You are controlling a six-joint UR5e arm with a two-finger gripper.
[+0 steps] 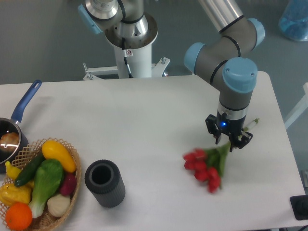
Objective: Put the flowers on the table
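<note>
A bunch of red artificial flowers with green stems [208,163] was seen at the lower right of the frame, its blurred red heads low over the white surface [144,120]. The stems were pinched by the black two-finger tool [228,140], pointed downward just above them. Whether the flowers touched the surface could not be told. A dark ribbed cylindrical vase [105,183] stood at lower centre, well apart, beside a wicker basket of vegetables [72,185].
</note>
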